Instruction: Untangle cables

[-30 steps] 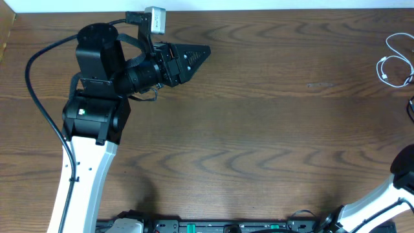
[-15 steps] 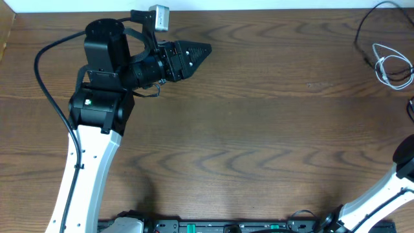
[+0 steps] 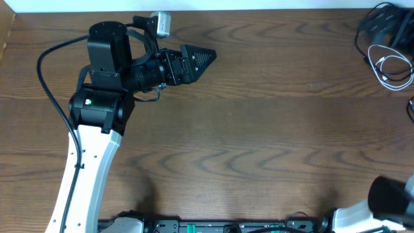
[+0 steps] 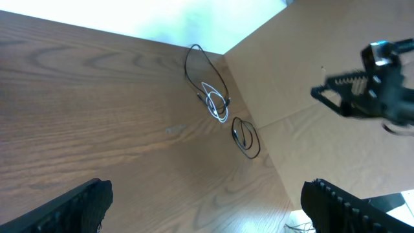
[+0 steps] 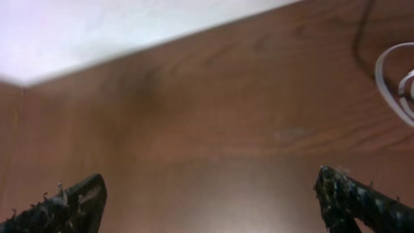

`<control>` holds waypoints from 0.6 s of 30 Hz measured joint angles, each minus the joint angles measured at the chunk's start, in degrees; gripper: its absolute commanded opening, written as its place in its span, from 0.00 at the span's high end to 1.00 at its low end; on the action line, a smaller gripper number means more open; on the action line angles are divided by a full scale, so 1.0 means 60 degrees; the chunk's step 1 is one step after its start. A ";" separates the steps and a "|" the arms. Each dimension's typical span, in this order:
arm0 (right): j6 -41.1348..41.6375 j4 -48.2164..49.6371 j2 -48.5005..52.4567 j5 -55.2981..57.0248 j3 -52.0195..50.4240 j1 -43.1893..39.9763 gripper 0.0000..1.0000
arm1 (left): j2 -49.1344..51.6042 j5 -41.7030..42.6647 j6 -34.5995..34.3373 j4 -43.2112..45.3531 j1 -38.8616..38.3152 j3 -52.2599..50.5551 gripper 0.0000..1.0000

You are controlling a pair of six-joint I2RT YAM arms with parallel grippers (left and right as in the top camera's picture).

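The cables lie at the table's far right edge. A white cord [image 3: 390, 66] is coiled in small loops, and a black cord [image 3: 363, 46] curves round it, crossing it. In the left wrist view the white cord [image 4: 217, 103] sits inside a black loop [image 4: 202, 68], with a second small black loop [image 4: 246, 137] just beyond. My left gripper [image 3: 206, 57] hangs open to the left of the cables, nothing between its fingers [image 4: 84, 206]. My right gripper [image 5: 210, 202] is open over bare wood, the white cord [image 5: 393, 85] to its right. A dark blur of that arm [image 3: 381, 22] shows beside the cables.
Another black loop [image 3: 411, 107] lies at the right edge. A brown cardboard surface [image 4: 336, 155] lies beyond the table's right side. The left arm's thick black wire [image 3: 48, 97] hangs at the left. The table's back edge [image 3: 259, 9] runs close behind the left gripper.
The black cord has appeared beside the white one. A dark part of the right arm has come into the top right corner. The left gripper's jaws have spread and it edged right.
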 measured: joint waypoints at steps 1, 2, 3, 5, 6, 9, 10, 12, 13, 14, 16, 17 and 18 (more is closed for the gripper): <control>-0.0138 -0.0266 -0.0237 0.0284 0.0004 0.0397 0.01 | 0.0000 0.0000 0.0007 -0.0004 0.0000 0.0000 0.02; -0.0204 -0.0459 -0.0379 0.0510 0.0004 0.0648 0.01 | 0.0000 0.0004 0.0011 0.0015 -0.0004 0.0000 0.02; -0.0306 -0.0838 -0.0703 0.0965 0.0004 0.1166 0.01 | 0.0004 0.0000 0.0011 -0.0004 -0.0004 0.0000 0.02; -0.0386 -0.1104 -0.1064 0.1366 0.0004 0.1606 0.01 | 0.0004 0.0000 0.0015 0.0004 -0.0004 0.0000 0.02; -0.0430 -0.1483 -0.1297 0.1676 0.0007 0.1825 0.01 | 0.0004 0.0000 0.0015 0.0004 -0.0004 0.0000 0.02; -0.0455 -0.2266 -0.1880 0.2011 0.0011 0.2153 0.01 | 0.0011 0.0000 0.0015 0.0004 -0.0004 0.0000 0.02; -0.0459 -0.2346 -0.2025 0.2040 0.0011 0.2200 0.01 | 0.0011 0.0000 0.0011 0.0004 -0.0004 0.0000 0.02; -0.0459 -0.2390 -0.2375 0.2138 0.0033 0.2240 0.01 | 0.0011 0.0000 0.0015 0.0007 -0.0004 0.0000 0.02; -0.0459 -0.2397 -0.2459 0.2175 0.0036 0.2240 0.01 | 0.0011 0.0000 0.0015 0.0004 -0.0004 0.0000 0.02; -0.0459 -0.2401 -0.2535 0.2182 0.0036 0.2240 0.01 | 0.0011 0.0000 0.0015 -0.0004 -0.0004 0.0000 0.02; -0.0455 -0.2404 -0.2648 0.2233 0.0040 0.2248 0.01 | 0.0011 0.0000 0.0015 0.0000 -0.0004 0.0000 0.02; -0.0459 -0.2401 -0.2656 0.2248 0.0040 0.2248 0.01 | 0.0011 0.0000 0.0015 0.0000 -0.0004 0.0000 0.02; -0.0459 -0.2404 -0.2652 0.2248 0.0040 0.2251 0.01 | 0.0011 0.0000 0.0015 0.0000 -0.0004 0.0000 0.02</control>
